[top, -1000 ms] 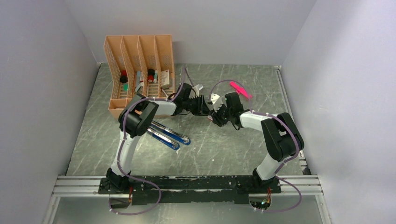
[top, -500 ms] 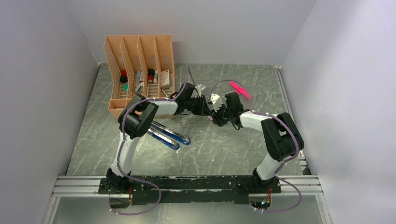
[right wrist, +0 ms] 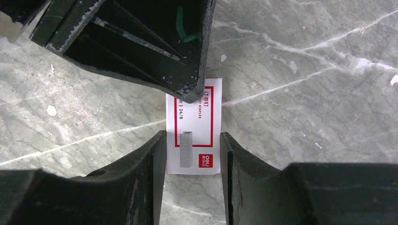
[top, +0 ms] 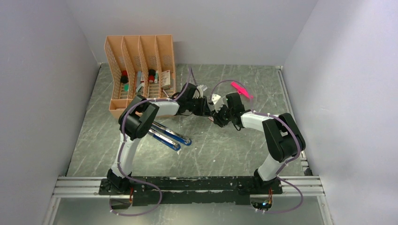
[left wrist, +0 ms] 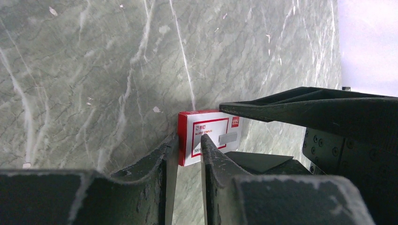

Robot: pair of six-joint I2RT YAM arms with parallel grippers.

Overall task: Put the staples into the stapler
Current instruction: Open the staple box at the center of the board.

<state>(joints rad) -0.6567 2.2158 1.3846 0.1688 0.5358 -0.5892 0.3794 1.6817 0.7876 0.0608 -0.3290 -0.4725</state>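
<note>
A small white-and-red staple box [right wrist: 197, 117] hangs above the table between both grippers. My right gripper [right wrist: 193, 134] is shut across the box's width, a finger against each long side. My left gripper [left wrist: 188, 138] is shut on the far end of the box [left wrist: 213, 133], one finger [right wrist: 187, 89] over its printed face and the other under it. The staples themselves are hidden; only a printed picture of them shows. The blue-and-black stapler [top: 169, 136] lies open on the table, partly under the left arm. In the top view both grippers [top: 213, 112] meet at mid-table.
An orange desk organizer [top: 141, 75] with small items in its slots stands at the back left. A bright pink plastic stick [top: 241, 90] lies at the back, right of centre. Grey walls close in on both sides of the marbled table [top: 220, 154].
The left gripper's jaws have narrowed onto the box's end. The right gripper and the box have stayed in place.
</note>
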